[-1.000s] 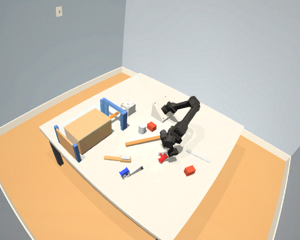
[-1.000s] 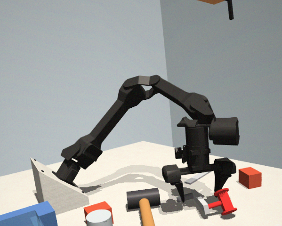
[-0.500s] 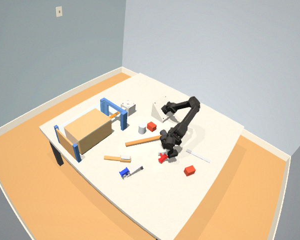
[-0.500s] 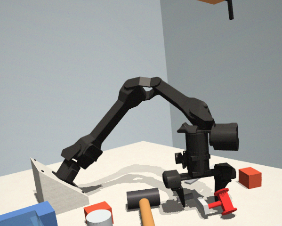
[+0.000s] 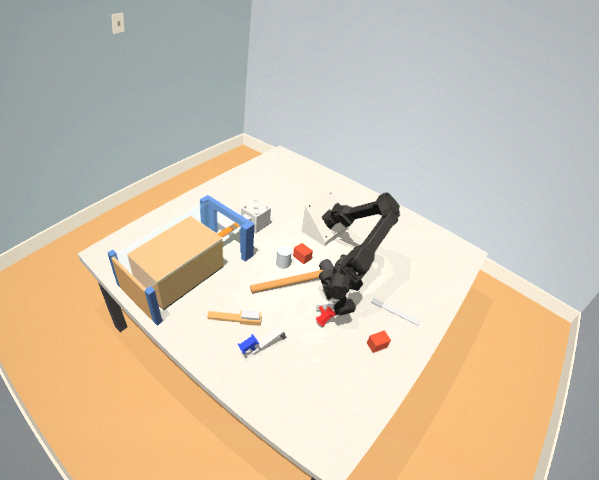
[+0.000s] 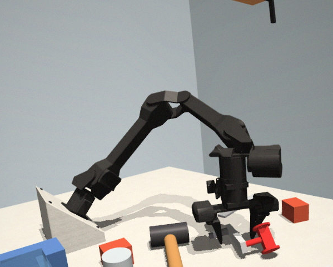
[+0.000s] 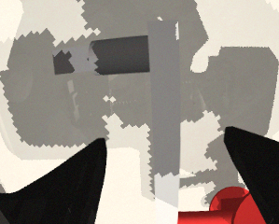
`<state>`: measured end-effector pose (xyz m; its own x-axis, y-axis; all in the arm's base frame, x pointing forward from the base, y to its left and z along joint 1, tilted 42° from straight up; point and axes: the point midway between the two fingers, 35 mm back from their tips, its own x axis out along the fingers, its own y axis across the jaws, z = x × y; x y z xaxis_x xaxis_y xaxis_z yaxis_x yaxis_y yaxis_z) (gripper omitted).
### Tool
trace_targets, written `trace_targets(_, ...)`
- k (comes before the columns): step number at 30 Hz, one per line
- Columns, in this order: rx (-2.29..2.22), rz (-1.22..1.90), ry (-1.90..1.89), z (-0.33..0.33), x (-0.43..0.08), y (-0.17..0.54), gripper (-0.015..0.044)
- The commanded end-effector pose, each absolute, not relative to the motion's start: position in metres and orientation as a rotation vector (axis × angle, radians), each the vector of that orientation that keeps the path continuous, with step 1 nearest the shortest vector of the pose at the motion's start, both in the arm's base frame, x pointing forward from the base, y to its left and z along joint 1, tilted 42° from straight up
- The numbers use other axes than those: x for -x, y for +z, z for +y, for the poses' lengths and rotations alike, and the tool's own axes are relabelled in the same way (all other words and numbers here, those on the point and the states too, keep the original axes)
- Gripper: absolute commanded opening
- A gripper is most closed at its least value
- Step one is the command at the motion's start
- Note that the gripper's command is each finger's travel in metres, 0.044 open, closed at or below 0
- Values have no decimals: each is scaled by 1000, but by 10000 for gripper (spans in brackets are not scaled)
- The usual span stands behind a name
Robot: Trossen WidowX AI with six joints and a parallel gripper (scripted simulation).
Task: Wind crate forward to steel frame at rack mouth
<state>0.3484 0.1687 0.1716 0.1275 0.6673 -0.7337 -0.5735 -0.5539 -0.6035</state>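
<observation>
Nearest in the top view, a crank with a blue spool-shaped grip [image 5: 247,344] and a grey arm lies on the pale worktop [image 5: 309,392] [image 6: 149,183] [image 7: 125,187], and an orange-red block [image 5: 378,341] [image 6: 295,210] sits well apart from it. A little farther back lie a flat wooden tool with a pale grey pad [image 5: 234,317], a crank with a red spool-shaped grip [image 5: 324,315] [image 6: 242,243] [image 7: 164,117] and a slim grey strip [image 5: 395,311] [image 6: 227,214].

The black gripper [image 5: 331,305] [image 6: 236,240] [image 7: 167,140] points down over the red-gripped crank, its fingers wide apart, one on each side of the grey crank arm, holding nothing. I cannot tell whether one finger touches the red grip.

Behind, a mallet with a wooden handle and black head [image 5: 286,281] [image 6: 173,250] lies near a grey cylinder [image 5: 283,257] [image 6: 117,255] and a second orange-red block [image 5: 303,253] [image 6: 116,244].

The tan crate [image 5: 178,248] sits flat in the clear-panelled cubby, its front short of the blue frame [image 5: 227,210] [image 6: 25,252]. An orange strap [image 5: 228,230] runs toward the light grey winch [image 5: 256,212] just beyond, its round top hole uncovered. The arm stands on a grey wedge base [image 5: 312,227] [image 6: 65,230].
</observation>
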Motion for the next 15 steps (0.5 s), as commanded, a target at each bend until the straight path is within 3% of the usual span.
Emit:
trace_targets(1,1434,-99,1615,169,-348,172,320)
trace_targets(15,1434,-99,1615,169,-348,172,227)
